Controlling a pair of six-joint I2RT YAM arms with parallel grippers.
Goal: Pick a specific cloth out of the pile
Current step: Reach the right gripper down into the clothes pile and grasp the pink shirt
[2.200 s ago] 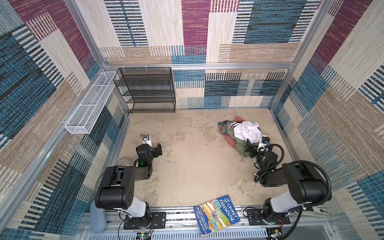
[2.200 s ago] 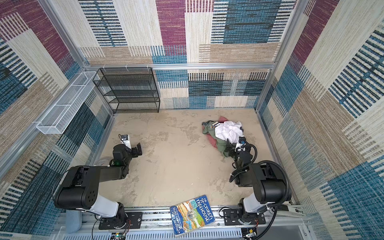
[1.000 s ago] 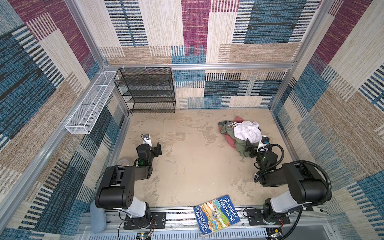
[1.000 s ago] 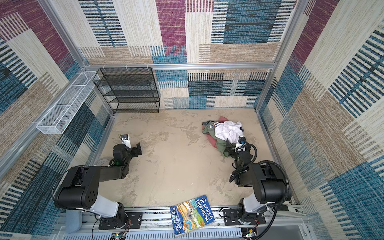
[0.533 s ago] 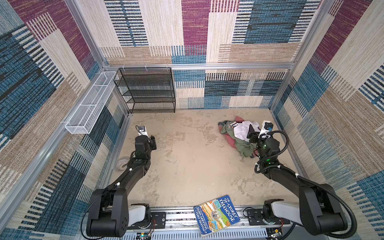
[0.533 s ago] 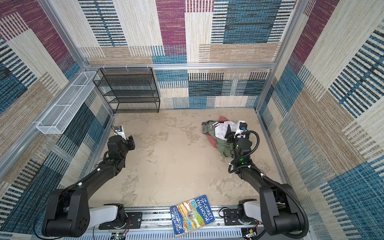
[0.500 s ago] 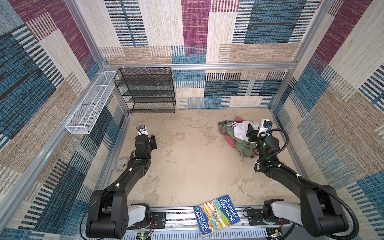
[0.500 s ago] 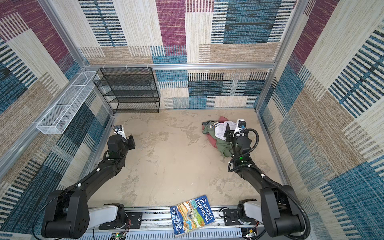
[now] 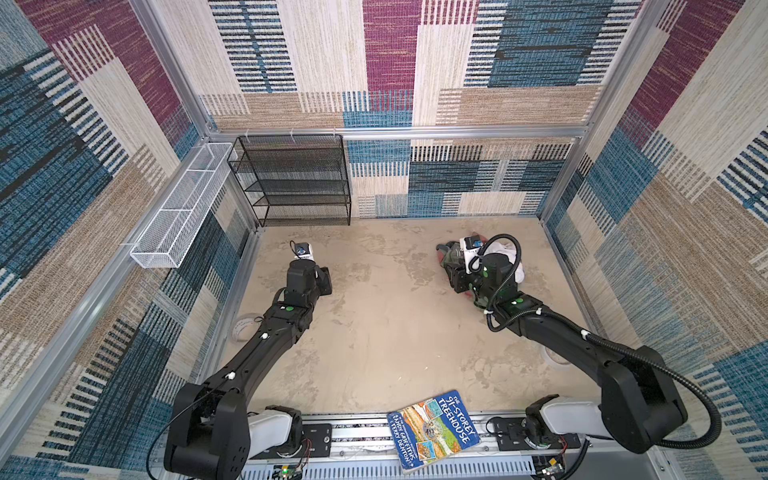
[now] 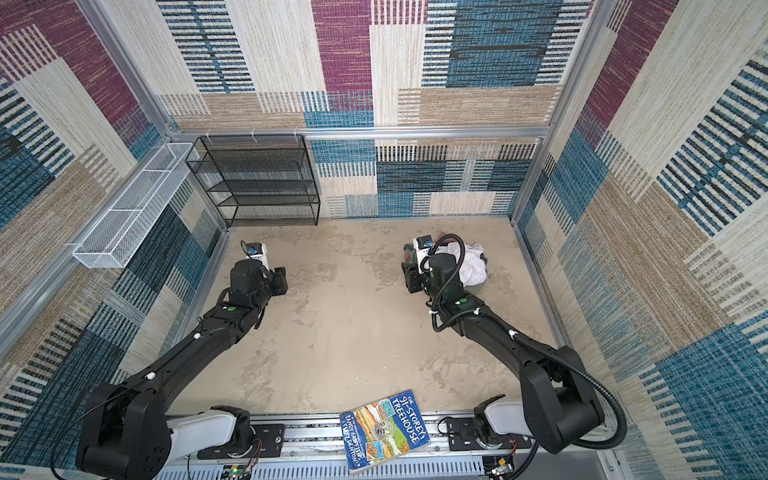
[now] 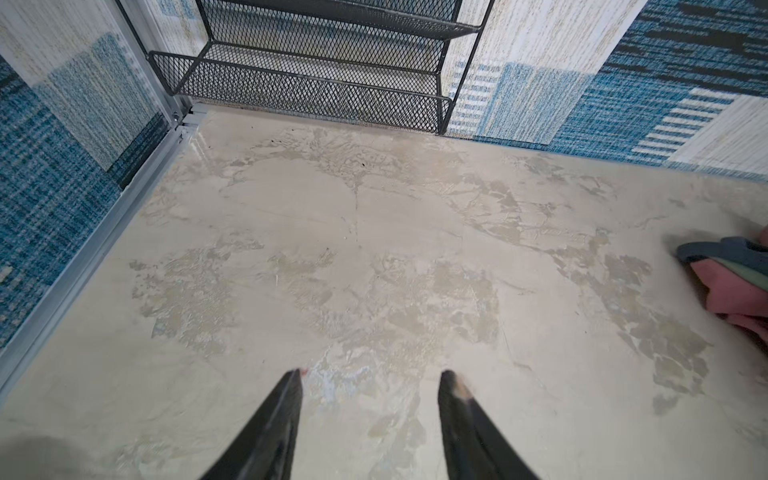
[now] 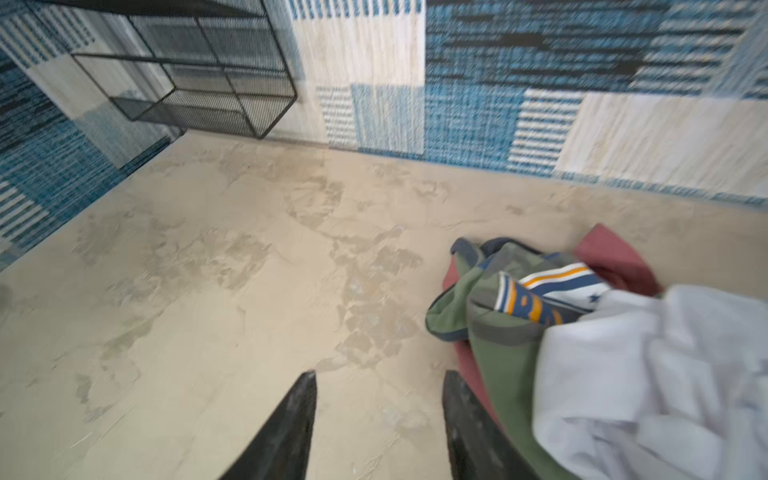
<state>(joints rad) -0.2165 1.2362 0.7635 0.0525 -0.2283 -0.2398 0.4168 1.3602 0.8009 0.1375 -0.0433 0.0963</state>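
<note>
Both arms, already out over the bench a second ago, now reach higher. Our left tool (image 11: pixel 370 376) hangs open over the bench (image 9: pixel 386 332), nothing between its fingers. Our right tool (image 12: pixel 378 378) is open too, empty, just beside the left edge of the pile (image 10: pixel 473 266). The pile sits in the bench's right back corner. The cloth (image 12: pixel 615 257) lies at the bottom, under the olive garment (image 12: pixel 498 365) and white cloth (image 12: pixel 648 374); its pink edge runs front to back along the pile's left side. Its full long axis we cannot tell. Wide bench lies between the tools; the rack (image 9: pixel 295 178) stands back left.
</note>
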